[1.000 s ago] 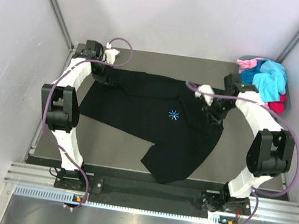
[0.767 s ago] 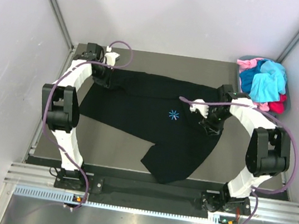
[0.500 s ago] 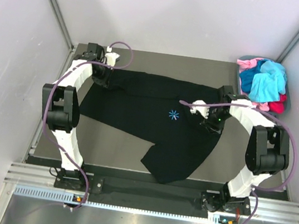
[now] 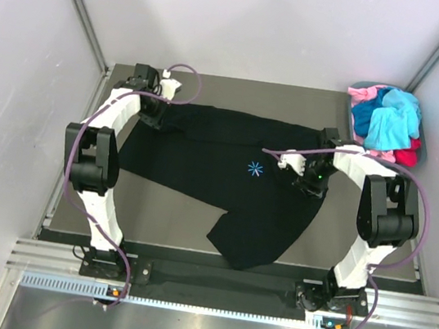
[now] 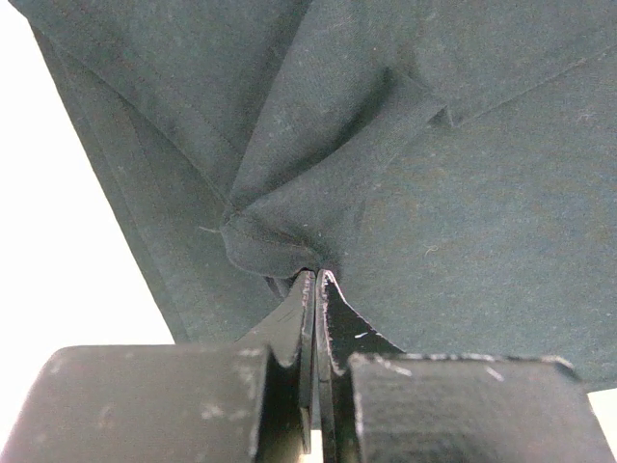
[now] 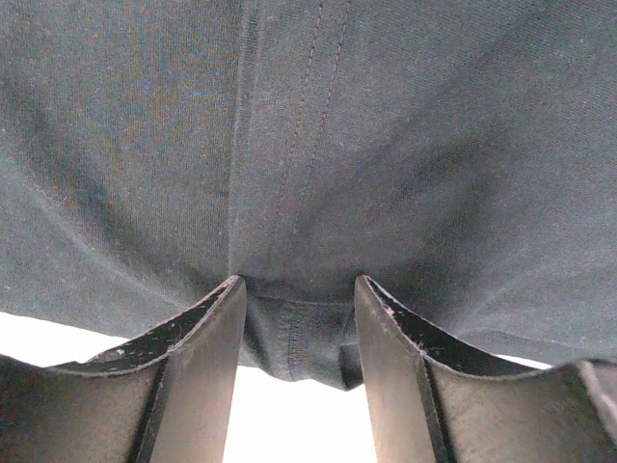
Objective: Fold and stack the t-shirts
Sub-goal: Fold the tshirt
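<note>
Large black cloth t-shirt (image 4: 204,158) under my pincers
left pincer (image 5: 316,276) pinching a bunched fold; right pincer (image 6: 297,285) spread, hem between its jaws; shirt on dark counter (image 4: 295,101)

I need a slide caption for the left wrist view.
Left gripper pinches a fold of the black t-shirt, jaws shut.

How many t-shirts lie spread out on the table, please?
1: the black t-shirt across the middle. More garments heaped in the basket, far right; some may be hidden.

Black t-shirt (image 4: 221,152) spread on table (image 4: 162,215), left claw (image 4: 152,114) at far-left corner, right claw (image 4: 309,182) at right edge
</note>
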Action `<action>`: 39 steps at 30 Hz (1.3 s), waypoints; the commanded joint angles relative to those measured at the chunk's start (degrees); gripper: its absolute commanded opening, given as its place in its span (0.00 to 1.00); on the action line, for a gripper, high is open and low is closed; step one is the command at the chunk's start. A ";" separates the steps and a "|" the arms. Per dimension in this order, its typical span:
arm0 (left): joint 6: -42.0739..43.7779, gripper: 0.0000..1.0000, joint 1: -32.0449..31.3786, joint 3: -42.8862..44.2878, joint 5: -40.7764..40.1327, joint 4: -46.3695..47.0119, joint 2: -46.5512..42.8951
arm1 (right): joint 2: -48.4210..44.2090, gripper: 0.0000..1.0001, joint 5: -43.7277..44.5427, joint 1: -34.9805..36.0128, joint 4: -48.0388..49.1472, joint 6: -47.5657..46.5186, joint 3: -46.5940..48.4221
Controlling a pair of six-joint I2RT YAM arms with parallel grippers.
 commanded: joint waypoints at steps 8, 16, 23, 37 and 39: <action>1.05 0.00 -0.22 2.36 -0.46 1.16 -0.72 | -0.58 0.22 -0.07 -0.60 0.60 0.53 2.89; 1.49 0.00 -1.01 3.06 -0.11 2.12 -1.77 | -5.15 0.16 -0.07 -1.47 -2.13 3.78 11.50; 0.44 0.00 -1.45 4.56 0.51 2.74 -1.69 | -6.04 0.25 -0.15 -1.56 -2.66 7.29 11.60; 3.33 0.00 -1.36 6.87 -10.12 13.18 1.22 | 8.72 0.37 0.19 -2.53 -0.28 19.86 24.14; 7.10 0.00 -1.36 1.61 -12.23 20.38 -1.24 | 11.18 0.37 0.20 -3.32 -0.54 20.30 26.61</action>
